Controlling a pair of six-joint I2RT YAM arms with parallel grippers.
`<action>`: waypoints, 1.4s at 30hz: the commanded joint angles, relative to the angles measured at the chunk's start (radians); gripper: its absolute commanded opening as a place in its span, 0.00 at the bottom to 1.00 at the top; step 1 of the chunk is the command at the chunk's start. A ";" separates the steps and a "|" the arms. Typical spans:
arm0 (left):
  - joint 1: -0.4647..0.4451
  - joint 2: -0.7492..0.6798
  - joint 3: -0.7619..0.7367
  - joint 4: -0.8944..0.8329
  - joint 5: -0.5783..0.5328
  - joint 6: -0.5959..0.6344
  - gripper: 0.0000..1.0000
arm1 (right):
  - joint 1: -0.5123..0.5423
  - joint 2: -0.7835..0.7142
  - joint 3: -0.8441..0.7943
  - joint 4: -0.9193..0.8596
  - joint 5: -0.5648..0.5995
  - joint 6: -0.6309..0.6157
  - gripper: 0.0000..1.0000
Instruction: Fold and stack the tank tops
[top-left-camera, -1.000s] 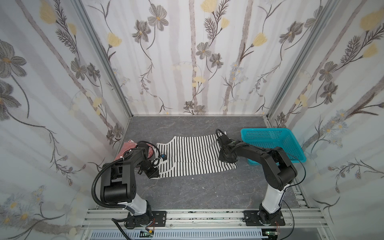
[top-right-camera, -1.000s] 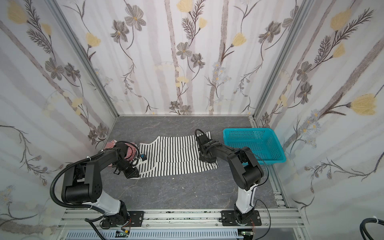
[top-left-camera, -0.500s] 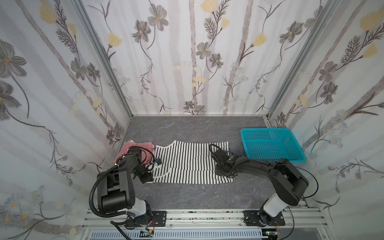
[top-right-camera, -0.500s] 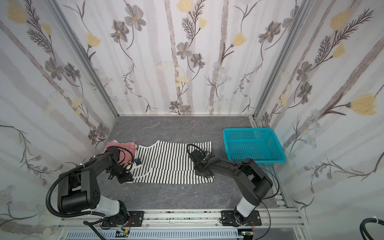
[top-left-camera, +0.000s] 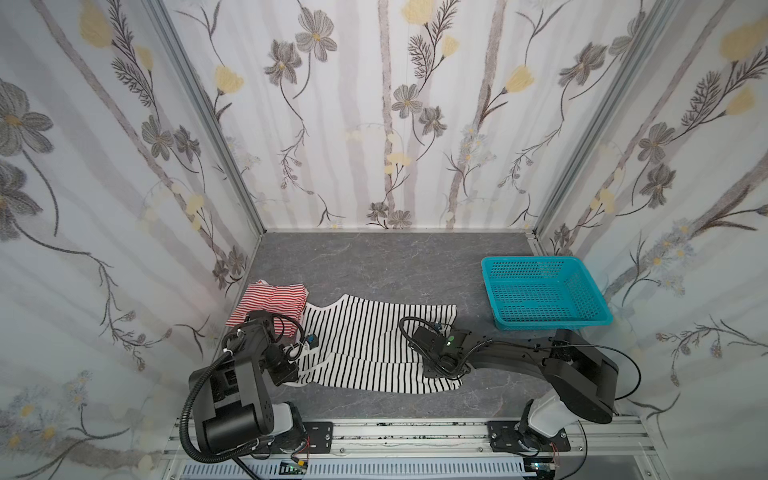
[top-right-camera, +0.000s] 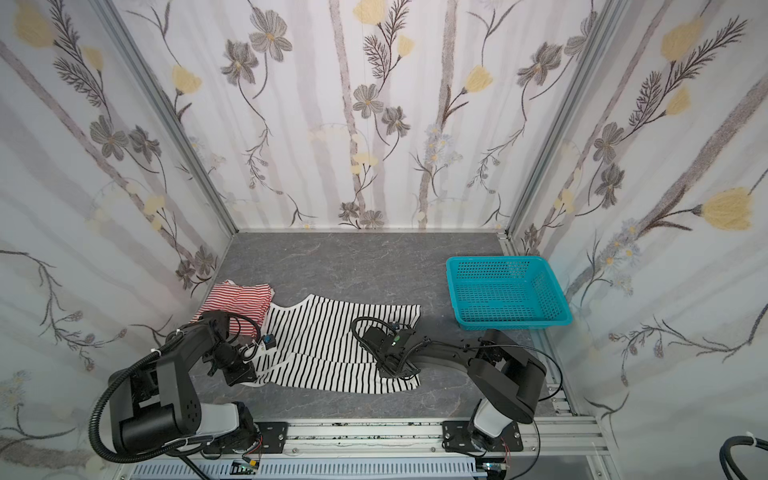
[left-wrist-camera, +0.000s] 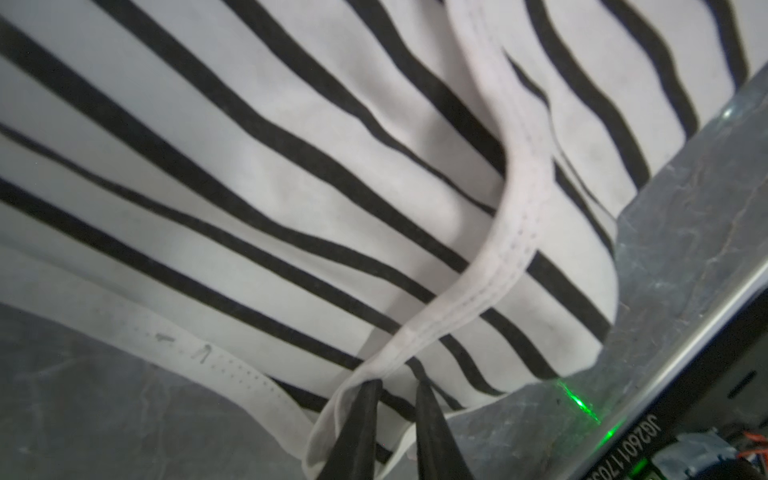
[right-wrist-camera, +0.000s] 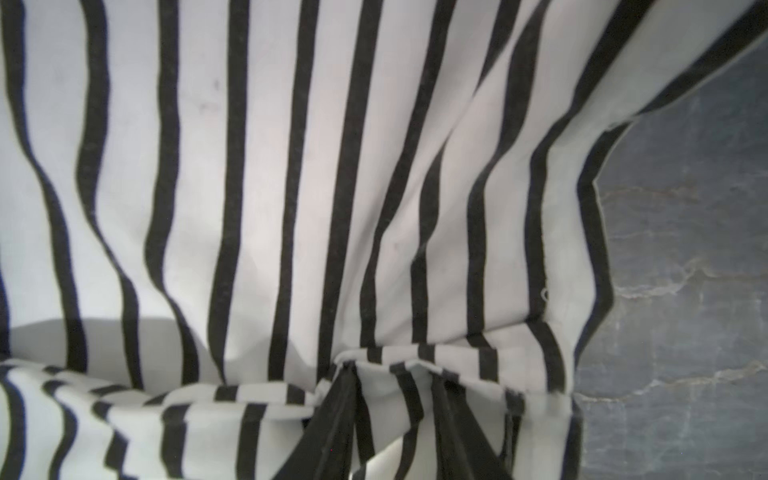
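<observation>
My left tool (left-wrist-camera: 397, 384), nearly closed, pinches the strap trim and my right tool (right-wrist-camera: 392, 370) the hem of the black-and-white tank top (top-left-camera: 365, 332), whose long axis runs across the tabletop (top-left-camera: 374, 257) between them.

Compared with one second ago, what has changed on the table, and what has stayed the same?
Both arms drew back toward the robot's base. The left gripper pinches the white trim of the black-and-white tank top, and the right gripper pinches a folded edge of it. The top came along toward the front and now shows a crease across it. The red-and-white tank top and the turquoise basket stayed in place.
</observation>
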 joint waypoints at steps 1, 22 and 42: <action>0.026 0.004 -0.019 -0.064 -0.167 0.057 0.21 | 0.005 -0.019 -0.022 -0.125 -0.069 0.030 0.35; -0.223 0.028 0.361 -0.156 0.215 -0.199 0.49 | -0.399 -0.094 0.147 -0.007 -0.061 -0.109 0.47; -0.380 0.502 0.722 0.238 0.306 -0.688 0.48 | -0.608 0.238 0.339 0.137 -0.148 -0.200 0.28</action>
